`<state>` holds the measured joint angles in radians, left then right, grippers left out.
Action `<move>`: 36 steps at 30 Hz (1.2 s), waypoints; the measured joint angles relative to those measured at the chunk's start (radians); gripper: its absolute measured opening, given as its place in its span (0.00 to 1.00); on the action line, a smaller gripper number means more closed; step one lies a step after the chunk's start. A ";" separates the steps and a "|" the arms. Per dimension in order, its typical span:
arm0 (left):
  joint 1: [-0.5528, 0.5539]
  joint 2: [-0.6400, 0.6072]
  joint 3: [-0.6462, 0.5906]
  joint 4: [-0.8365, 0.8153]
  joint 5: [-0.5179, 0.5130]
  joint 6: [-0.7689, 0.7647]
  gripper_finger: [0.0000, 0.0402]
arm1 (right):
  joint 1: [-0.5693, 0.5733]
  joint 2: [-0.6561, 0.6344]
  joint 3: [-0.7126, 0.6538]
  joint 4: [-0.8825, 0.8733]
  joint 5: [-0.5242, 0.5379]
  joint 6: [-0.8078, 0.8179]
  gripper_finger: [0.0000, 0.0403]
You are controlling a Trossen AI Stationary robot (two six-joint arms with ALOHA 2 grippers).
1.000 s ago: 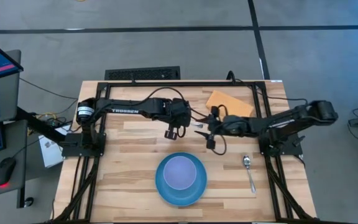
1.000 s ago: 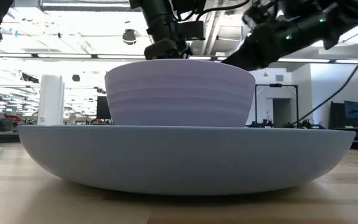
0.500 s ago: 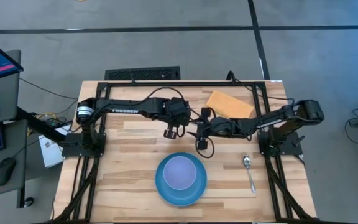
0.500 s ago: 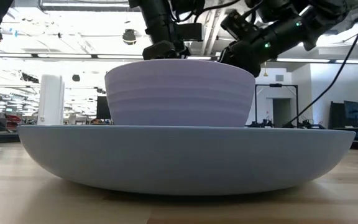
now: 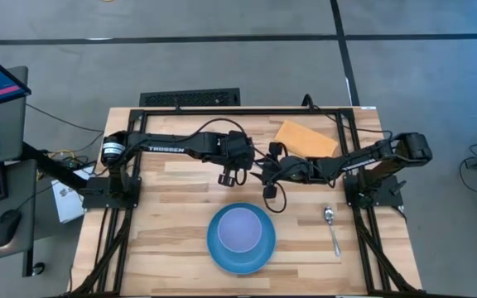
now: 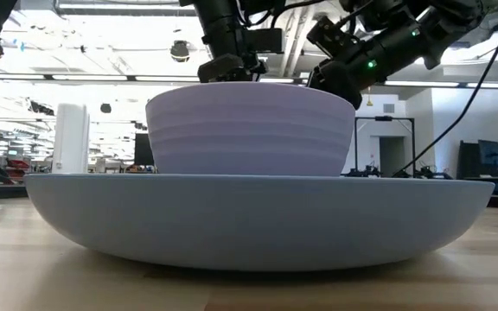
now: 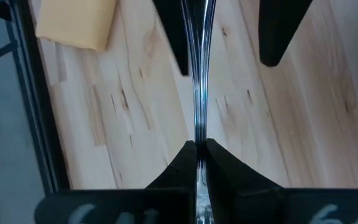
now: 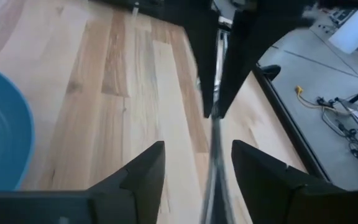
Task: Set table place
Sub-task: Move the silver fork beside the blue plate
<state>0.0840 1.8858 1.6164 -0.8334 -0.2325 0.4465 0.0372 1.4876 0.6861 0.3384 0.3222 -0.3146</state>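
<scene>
A thin silver utensil [image 7: 197, 81] hangs in the air over the middle of the table [image 5: 172, 215], between my two grippers. My left gripper [image 7: 196, 144] is shut on it. My right gripper [image 8: 197, 147] is open. Its fingers [image 7: 178, 37] stand on either side of the utensil's shaft without touching it. Both grippers meet just beyond the plate's far side [image 5: 259, 168]. A lilac bowl [image 5: 240, 229] sits in a blue plate [image 5: 215, 248] near the table's front. A spoon [image 5: 331, 228] lies flat to the plate's right. My left gripper pinches the utensil's narrow shaft [image 7: 197, 134] between its two fingertips. The fingers come down at a slant from above and lie along the shaft. The utensil is lifted clear of the table and sticks out toward my right gripper. The end inside the fingers is hidden.
An orange-tan pad [image 5: 305, 138] lies at the table's far right. The black frame [image 5: 222, 112] runs along the table's edges. Bare planks [image 5: 164, 240] lie to the left of the plate.
My right gripper has moved toward the table's left, up to my left gripper, and its open fingers now stand around the utensil's shaft. My left gripper has kept still with the utensil.
</scene>
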 joint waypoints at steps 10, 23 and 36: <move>-0.001 0.001 0.055 -0.048 0.018 -0.015 0.00 | 0.000 0.000 0.000 -0.001 0.002 0.001 0.39; -0.001 0.001 0.055 -0.067 0.043 -0.045 0.00 | 0.000 0.000 0.000 -0.001 -0.003 0.036 0.32; -0.001 0.001 0.056 -0.076 0.045 -0.062 0.00 | 0.000 0.000 -0.001 0.007 0.000 0.037 0.24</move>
<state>0.0834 1.8866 1.6719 -0.9091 -0.1879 0.3842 0.0376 1.4876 0.6853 0.3456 0.3220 -0.2775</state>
